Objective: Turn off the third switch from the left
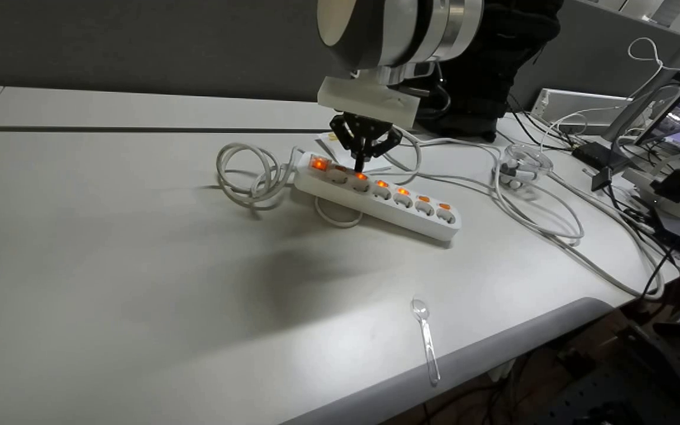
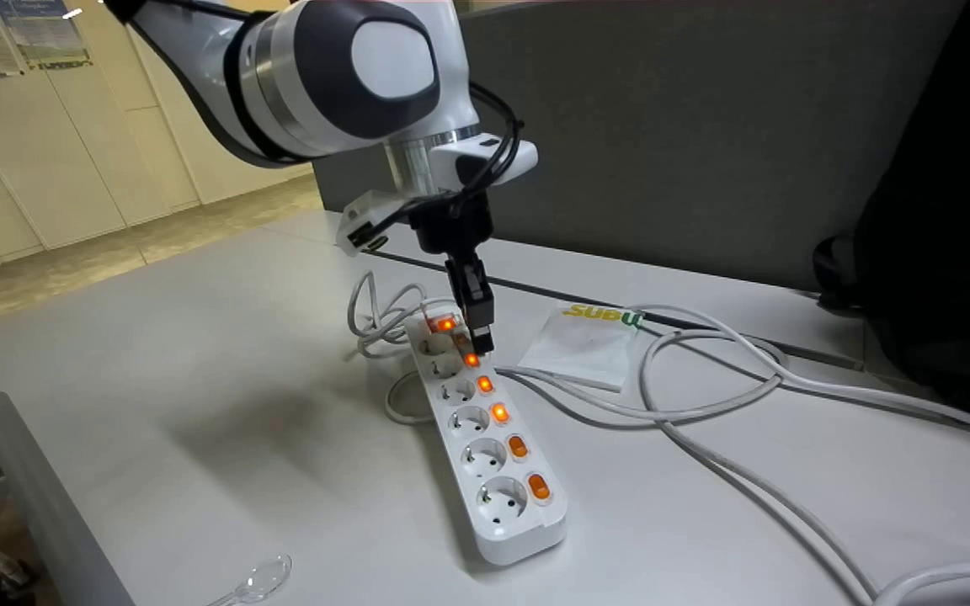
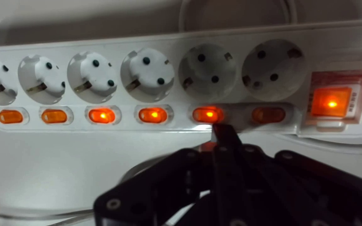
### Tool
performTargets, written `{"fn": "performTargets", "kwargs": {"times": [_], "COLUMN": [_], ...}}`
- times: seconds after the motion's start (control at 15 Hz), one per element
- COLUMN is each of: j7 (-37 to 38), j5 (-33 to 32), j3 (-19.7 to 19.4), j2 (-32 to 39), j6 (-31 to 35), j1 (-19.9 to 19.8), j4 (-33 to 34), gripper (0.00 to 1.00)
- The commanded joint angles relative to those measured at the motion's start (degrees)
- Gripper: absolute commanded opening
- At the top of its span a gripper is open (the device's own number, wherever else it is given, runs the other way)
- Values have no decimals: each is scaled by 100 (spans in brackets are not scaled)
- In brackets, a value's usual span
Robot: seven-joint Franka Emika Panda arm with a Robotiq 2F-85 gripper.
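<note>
In an exterior view, left to right: cable coil (image 1: 250, 196), then white power strip (image 1: 375, 205). Big square switch (image 1: 319, 163) lit. Small ones only: first rocker (image 1: 340, 169) dark; second rocker (image 1: 361, 176) lit, your claw (image 1: 359, 167) clenched, tip right by it, can't tell if touching; your third switch (image 1: 382, 183) next along, lit; fourth rocker (image 1: 403, 191) lit; last two rockers (image 1: 445, 206) unlit.

Office-like workspace, grey partition (image 1: 139, 47) along white desk (image 1: 110, 265), 2 posters (image 2: 47, 34) on pale panelling (image 2: 55, 160)
</note>
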Motion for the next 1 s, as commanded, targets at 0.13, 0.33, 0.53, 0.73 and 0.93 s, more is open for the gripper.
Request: {"fn": "performTargets", "kwargs": {"times": [0.13,0.33,0.53,0.73,0.93], "j7": [-49,5,80,36,44], "j5": [35,11,-37,-29,-71], "j3": [218,227,185,212,242], "j2": [-368,-482,-637,-780,-600], "j6": [-212,-327,-467,-580,-499], "j1": [-135,-132,-126,-219,-245], "j4": [-214,-288,-388,-448,-305], "gripper": [0,0,0,0,1]}}
